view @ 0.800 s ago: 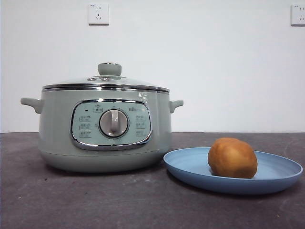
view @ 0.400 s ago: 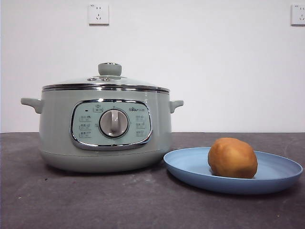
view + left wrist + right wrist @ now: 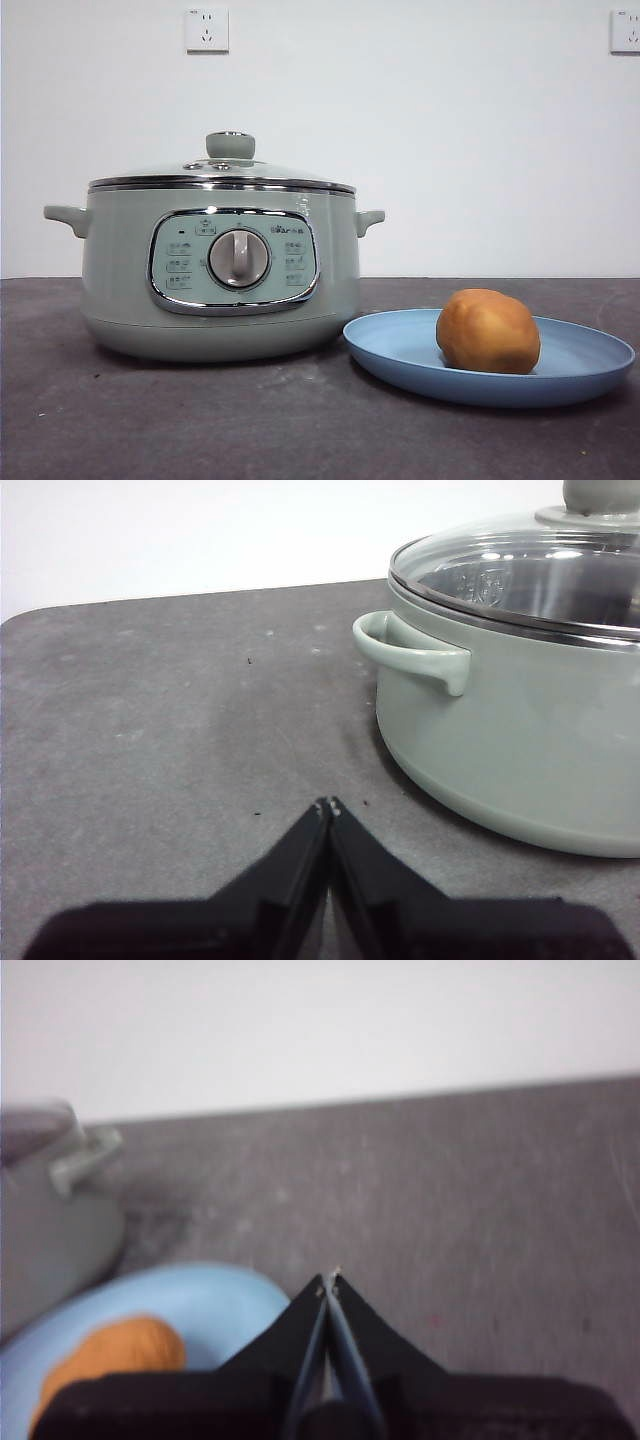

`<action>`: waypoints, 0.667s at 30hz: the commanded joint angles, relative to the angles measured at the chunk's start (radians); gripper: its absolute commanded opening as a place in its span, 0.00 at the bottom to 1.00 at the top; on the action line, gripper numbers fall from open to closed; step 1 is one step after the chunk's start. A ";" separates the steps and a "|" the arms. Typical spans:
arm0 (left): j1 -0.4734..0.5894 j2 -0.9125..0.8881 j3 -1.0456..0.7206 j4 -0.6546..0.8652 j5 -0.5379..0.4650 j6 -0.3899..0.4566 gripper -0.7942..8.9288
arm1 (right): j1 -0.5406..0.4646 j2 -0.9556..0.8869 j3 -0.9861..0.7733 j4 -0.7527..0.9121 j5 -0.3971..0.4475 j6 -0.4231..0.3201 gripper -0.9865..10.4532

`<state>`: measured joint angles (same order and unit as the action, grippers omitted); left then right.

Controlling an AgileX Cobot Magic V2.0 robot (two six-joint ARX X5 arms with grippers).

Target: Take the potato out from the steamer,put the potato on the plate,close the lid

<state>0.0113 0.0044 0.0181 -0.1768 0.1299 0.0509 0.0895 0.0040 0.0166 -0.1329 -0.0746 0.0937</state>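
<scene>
The sage-green steamer stands on the dark table at the left, with the lid resting closed on it. The orange-brown potato lies on the light blue plate to the steamer's right. Neither arm shows in the front view. My left gripper is shut and empty, above the table beside the steamer and its side handle. My right gripper is shut and empty, beside the plate that holds the potato.
Two wall sockets sit high on the white wall behind. The dark grey table stretches in front of the steamer and plate.
</scene>
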 commanded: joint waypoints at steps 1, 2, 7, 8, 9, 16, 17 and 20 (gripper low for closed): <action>0.003 -0.003 -0.016 0.003 0.002 -0.006 0.08 | -0.002 -0.003 -0.008 -0.050 0.004 0.016 0.09; 0.003 -0.003 -0.016 0.003 0.002 -0.006 0.08 | -0.002 -0.003 -0.008 -0.045 0.003 0.034 0.09; 0.003 -0.003 -0.016 0.003 0.002 -0.006 0.08 | -0.002 -0.003 -0.008 -0.045 0.004 0.058 0.09; 0.003 -0.003 -0.016 0.003 0.002 -0.006 0.08 | -0.002 -0.003 -0.008 -0.045 0.003 0.058 0.09; 0.003 -0.003 -0.016 0.003 0.003 -0.006 0.08 | -0.002 -0.003 -0.008 -0.045 0.004 0.058 0.09; 0.003 -0.003 -0.016 0.003 0.002 -0.006 0.08 | -0.002 -0.003 -0.008 -0.046 0.003 0.058 0.09; 0.003 -0.003 -0.016 0.003 0.002 -0.006 0.08 | -0.002 -0.003 -0.008 -0.046 0.003 0.058 0.09; 0.003 -0.003 -0.016 0.003 0.002 -0.006 0.08 | -0.002 -0.003 -0.008 -0.046 0.004 0.058 0.09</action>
<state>0.0113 0.0044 0.0181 -0.1764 0.1299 0.0509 0.0895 0.0040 0.0177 -0.1707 -0.0734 0.1429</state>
